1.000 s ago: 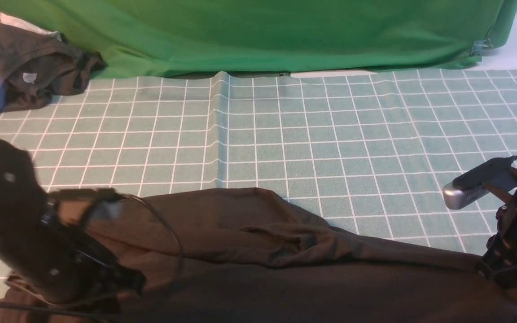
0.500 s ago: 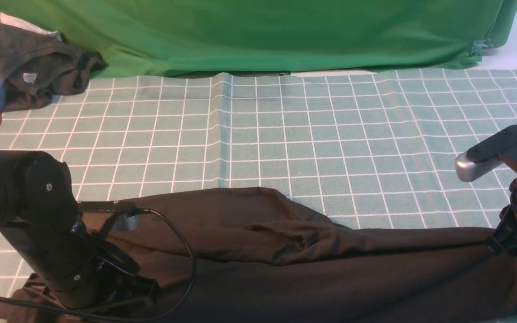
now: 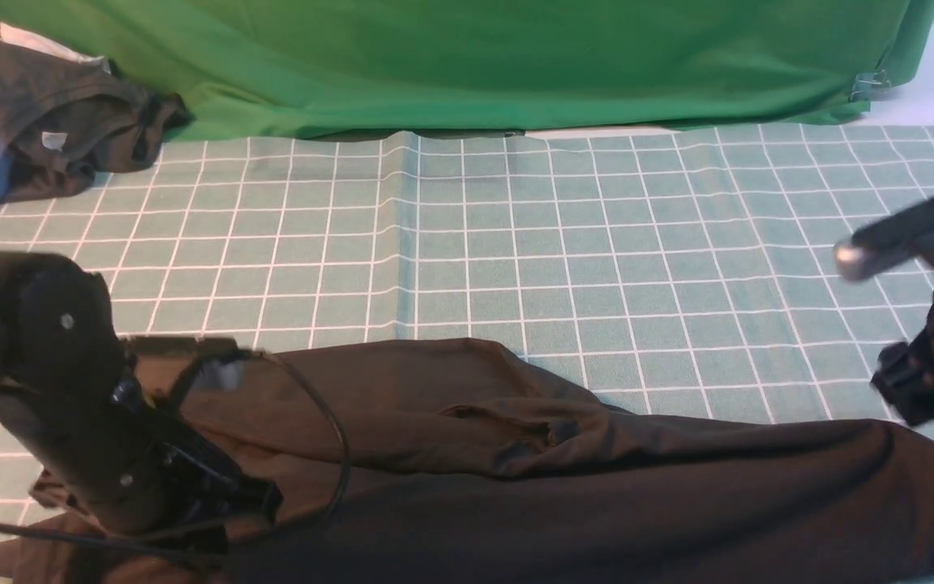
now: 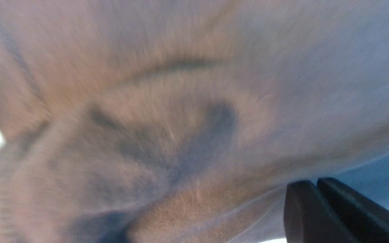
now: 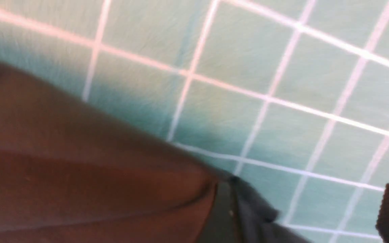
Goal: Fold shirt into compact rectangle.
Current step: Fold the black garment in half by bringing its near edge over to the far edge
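- Lying rumpled along the near edge of the checked tablecloth [image 3: 597, 243] in the front view, the black shirt [image 3: 597, 487] runs from the left arm almost to the right border.
- The left gripper [image 3: 248, 499] sits low on the shirt's left end; the right gripper [image 3: 913, 389] hangs just above the shirt's right end, apart from it.
- Far back, a dark garment [image 3: 62, 113] lies heaped at the left corner, against the green backdrop [image 3: 475, 57].
- Left wrist view: blurred shirt fabric [image 4: 167, 101] fills the frame, and the left gripper [image 4: 316, 182] has its jaws pressed together where the cloth's edge meets them, pinching it.
- Right wrist view: the right gripper [image 5: 312, 189] stands wide apart with nothing between its jaws, and the shirt [image 5: 79, 175] lies beside one jaw.
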You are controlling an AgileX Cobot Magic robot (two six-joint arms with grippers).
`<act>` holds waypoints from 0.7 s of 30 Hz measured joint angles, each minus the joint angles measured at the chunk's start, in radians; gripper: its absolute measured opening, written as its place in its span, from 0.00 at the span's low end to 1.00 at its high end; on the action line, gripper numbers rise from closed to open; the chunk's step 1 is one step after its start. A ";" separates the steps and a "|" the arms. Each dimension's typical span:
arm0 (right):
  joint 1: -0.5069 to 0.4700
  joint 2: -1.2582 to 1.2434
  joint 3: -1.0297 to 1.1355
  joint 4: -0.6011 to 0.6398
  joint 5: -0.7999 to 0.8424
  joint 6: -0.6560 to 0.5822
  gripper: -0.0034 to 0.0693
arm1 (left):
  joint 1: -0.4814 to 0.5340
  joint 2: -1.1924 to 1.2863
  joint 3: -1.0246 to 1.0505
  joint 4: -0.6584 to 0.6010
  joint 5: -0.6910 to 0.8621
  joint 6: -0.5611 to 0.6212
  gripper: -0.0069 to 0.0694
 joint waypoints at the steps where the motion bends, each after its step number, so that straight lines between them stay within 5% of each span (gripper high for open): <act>1: 0.004 -0.051 -0.032 0.006 0.009 0.019 0.62 | 0.000 -0.021 -0.023 0.034 0.000 -0.044 0.09; 4: 0.018 -0.116 -0.053 0.054 -0.023 0.019 0.42 | 0.000 -0.032 -0.055 0.071 0.010 -0.079 0.09; 5: 0.035 -0.160 -0.057 0.121 -0.061 -0.013 0.26 | 0.000 -0.032 -0.069 0.078 0.012 -0.089 0.09; 7: 0.071 -0.202 -0.062 0.240 -0.097 -0.086 0.13 | -0.004 -0.028 -0.086 0.052 0.003 -0.084 0.09; 14: 0.160 -0.168 -0.063 0.425 -0.104 -0.194 0.09 | -0.088 0.080 -0.092 -0.070 -0.058 0.013 0.09; 21: 0.194 -0.163 -0.063 0.437 -0.120 -0.200 0.09 | -0.164 0.250 -0.145 -0.038 -0.151 -0.097 0.09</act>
